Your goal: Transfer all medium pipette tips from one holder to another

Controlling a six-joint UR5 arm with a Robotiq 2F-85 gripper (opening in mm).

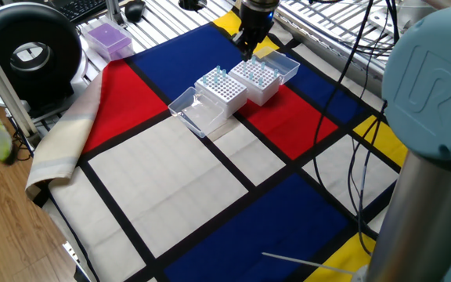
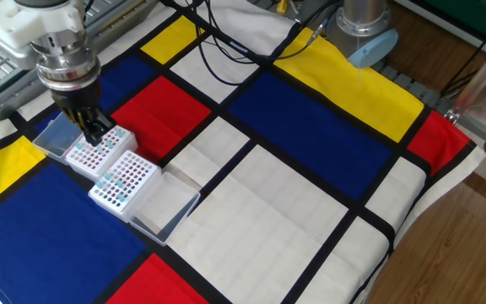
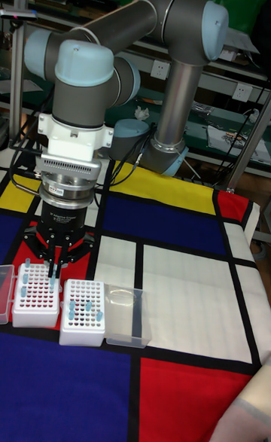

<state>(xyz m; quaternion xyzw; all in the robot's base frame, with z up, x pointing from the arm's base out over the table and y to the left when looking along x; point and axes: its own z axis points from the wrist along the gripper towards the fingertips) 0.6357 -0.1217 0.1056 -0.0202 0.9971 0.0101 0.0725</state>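
1. The medium pipette tips (image 3: 27, 282) are pale blue and stand upright in the holes of two white racks; some sit in the rack under the gripper (image 3: 35, 297), others in the second rack (image 3: 82, 308) just beside it.
2. The two racks touch side by side on a cloth of red, blue, yellow and white panels (image 2: 310, 211) that covers the table.
3. Each rack has a clear hinged lid lying open on its outer side: one (image 3: 6, 291) by the first rack, one (image 3: 126, 316) by the second.
4. The gripper (image 3: 54, 265) hangs directly over the first rack, fingers close together and pointing down at its tips; whether it is gripping a tip I cannot tell.
5. In one fixed view, a purple box (image 1: 106, 38) lies well apart from the racks, near a round black device (image 1: 28, 53).
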